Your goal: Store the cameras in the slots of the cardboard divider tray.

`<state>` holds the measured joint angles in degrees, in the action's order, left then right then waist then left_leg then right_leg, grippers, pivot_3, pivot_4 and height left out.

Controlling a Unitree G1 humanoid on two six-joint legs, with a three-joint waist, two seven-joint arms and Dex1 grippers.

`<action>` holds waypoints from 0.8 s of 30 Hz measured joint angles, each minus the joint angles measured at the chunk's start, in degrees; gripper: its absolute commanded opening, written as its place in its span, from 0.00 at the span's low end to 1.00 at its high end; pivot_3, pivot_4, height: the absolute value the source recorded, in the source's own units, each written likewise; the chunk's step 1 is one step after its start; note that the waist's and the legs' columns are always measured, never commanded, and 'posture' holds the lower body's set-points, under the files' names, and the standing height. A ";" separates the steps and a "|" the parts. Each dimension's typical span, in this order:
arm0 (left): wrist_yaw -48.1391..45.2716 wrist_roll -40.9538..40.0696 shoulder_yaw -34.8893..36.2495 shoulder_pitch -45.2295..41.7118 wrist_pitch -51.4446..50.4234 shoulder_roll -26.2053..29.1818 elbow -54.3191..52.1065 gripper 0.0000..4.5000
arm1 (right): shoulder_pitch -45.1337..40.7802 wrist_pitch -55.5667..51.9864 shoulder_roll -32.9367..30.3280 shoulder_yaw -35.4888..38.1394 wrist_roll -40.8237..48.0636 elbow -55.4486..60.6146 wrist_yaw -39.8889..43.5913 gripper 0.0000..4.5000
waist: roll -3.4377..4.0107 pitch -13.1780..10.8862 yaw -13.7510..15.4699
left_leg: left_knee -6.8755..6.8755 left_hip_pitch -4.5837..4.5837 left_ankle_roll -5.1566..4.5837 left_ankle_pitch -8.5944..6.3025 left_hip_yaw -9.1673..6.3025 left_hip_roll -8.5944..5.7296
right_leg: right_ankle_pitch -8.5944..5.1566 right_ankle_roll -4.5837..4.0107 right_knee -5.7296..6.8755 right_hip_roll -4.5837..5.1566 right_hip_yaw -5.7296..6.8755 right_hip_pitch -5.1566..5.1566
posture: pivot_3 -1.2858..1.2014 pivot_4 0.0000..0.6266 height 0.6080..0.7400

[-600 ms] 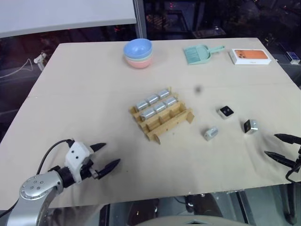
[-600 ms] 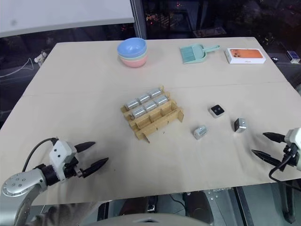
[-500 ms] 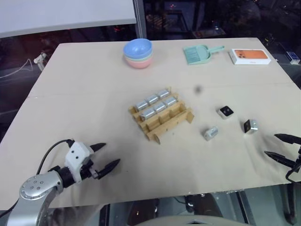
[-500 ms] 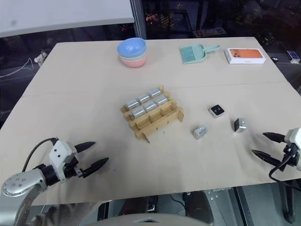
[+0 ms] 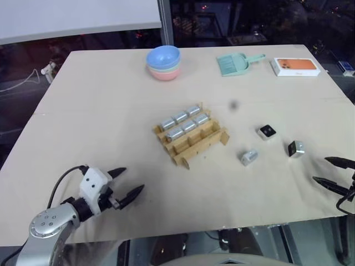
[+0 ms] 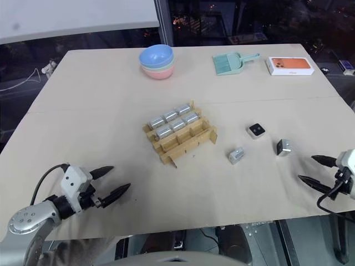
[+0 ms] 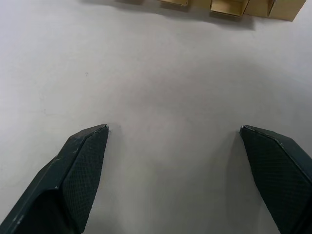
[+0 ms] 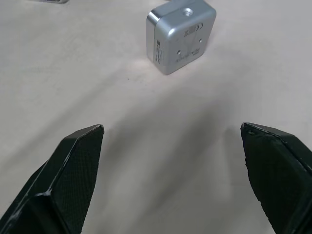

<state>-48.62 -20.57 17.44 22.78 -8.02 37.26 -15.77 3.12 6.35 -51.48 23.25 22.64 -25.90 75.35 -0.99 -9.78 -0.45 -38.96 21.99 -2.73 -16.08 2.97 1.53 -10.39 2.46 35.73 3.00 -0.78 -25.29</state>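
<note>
The cardboard divider tray [image 5: 191, 145] lies mid-table with several silver cameras [image 5: 182, 123] filling its two far rows; its near row is empty. Three loose cameras lie to its right: one on its side [image 5: 248, 157], one black face up [image 5: 267, 131], and one [image 5: 295, 148] nearest the right edge, also visible in the right wrist view [image 8: 181, 35]. My left gripper [image 5: 125, 183] stands open near the front left edge, empty, far from the tray. My right gripper [image 5: 331, 172] stands open at the front right edge, a short way from the nearest camera.
Stacked blue, green and pink bowls [image 5: 163, 62] stand at the back. A teal dustpan [image 5: 233, 64] and an orange-and-white phone box [image 5: 295, 66] lie at the back right. The table's front edge runs just below both grippers.
My left gripper has barely moved. The right gripper and the cameras have not moved.
</note>
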 measured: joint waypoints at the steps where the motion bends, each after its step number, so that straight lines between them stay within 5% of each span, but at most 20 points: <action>1: -0.03 0.11 -0.01 -0.10 0.02 0.00 0.00 1.00 | 0.16 -0.34 0.00 0.00 0.00 0.70 -0.45 0.99 | 0.00 0.00 0.00 | 0.00 0.00 0.00 0.00 0.00 0.00 | 0.00 0.00 0.00 0.00 0.00 0.00 | 0.52 0.24 1.00; 6: -1.02 0.02 -0.10 -1.63 -0.04 0.31 0.08 1.00 | 1.20 -5.46 0.43 0.08 0.13 4.73 -5.44 0.99 | -0.03 -0.01 0.01 | 0.00 0.02 0.00 0.00 -0.01 0.00 | 0.00 0.00 0.00 0.00 0.00 -0.01 | 0.52 0.24 1.00; 11: -1.64 -2.04 1.10 -4.21 -3.24 2.84 -0.16 1.00 | 4.41 -27.68 0.91 0.21 1.52 16.88 -18.32 0.99 | -0.02 -0.01 0.05 | 0.00 0.07 0.00 0.00 -0.04 0.09 | 0.00 -0.01 0.03 0.01 0.01 -0.05 | 0.52 0.24 1.00; 24: -18.81 -22.03 9.49 -18.99 -15.93 21.04 -5.50 1.00 | -2.23 -60.25 11.76 2.41 12.47 46.84 -46.59 0.99 | -0.14 -0.10 -0.18 | -0.03 0.56 0.01 0.00 -0.09 -0.07 | 0.01 -0.01 0.02 -0.08 0.12 -0.42 | 0.52 0.24 1.00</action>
<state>-67.43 -42.60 26.93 3.79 -23.95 58.31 -21.27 0.89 -53.90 -39.72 25.66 35.11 20.94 28.76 -1.12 -9.88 -0.63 -39.00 22.56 -2.72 -16.07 2.88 1.46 -10.38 2.45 35.75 2.92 -0.67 -25.71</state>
